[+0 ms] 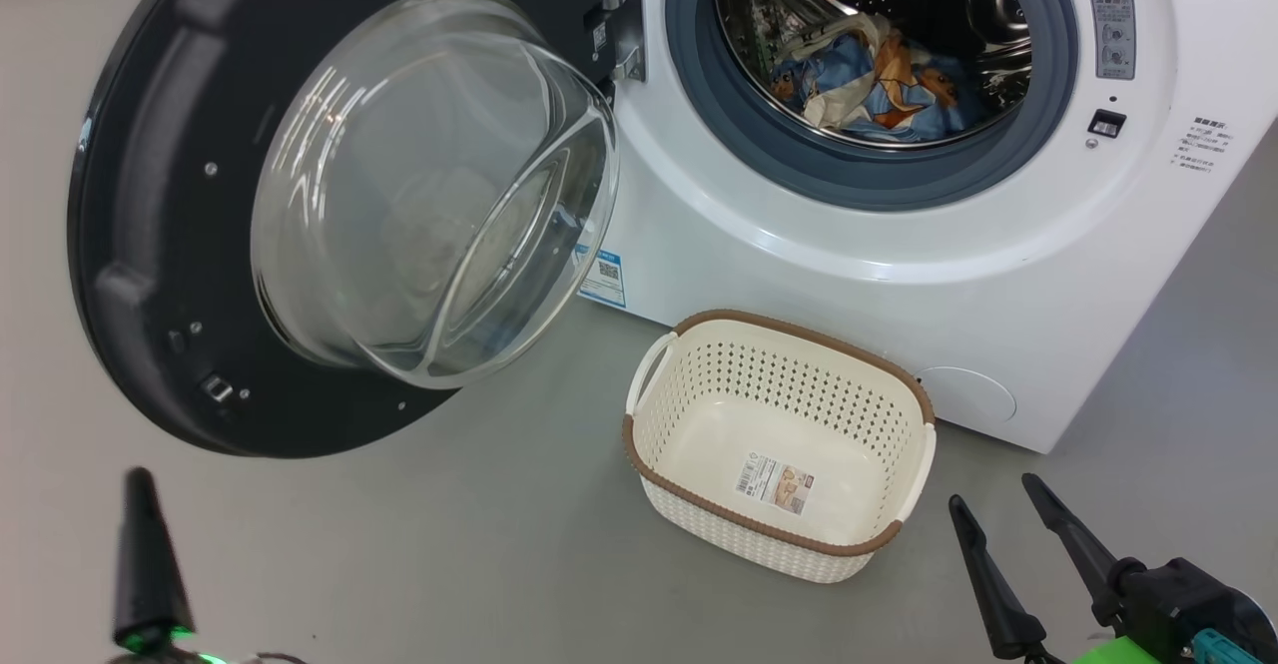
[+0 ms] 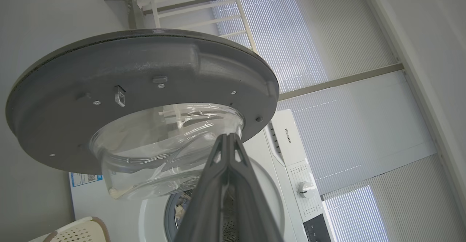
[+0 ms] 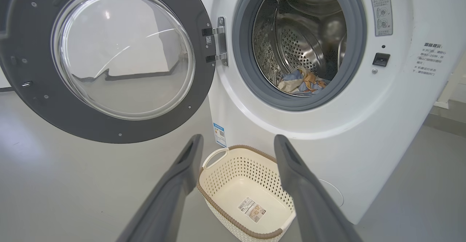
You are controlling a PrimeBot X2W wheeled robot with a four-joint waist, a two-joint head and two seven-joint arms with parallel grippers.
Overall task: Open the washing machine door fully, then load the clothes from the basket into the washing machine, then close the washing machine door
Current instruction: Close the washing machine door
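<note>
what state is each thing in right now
washing machine: loading port uncovered
washing machine door: swung wide open
clothes: bunched inside the washing machine
basket: upright, empty
left gripper: shut, holding nothing
right gripper: open, holding nothing

Black-ringed washing machine door [image 1: 150, 245] wide open, bear-print clothes [image 1: 899, 95] inside the white washing machine [image 1: 799, 275], empty cream basket [image 1: 779, 374] before it.
</note>
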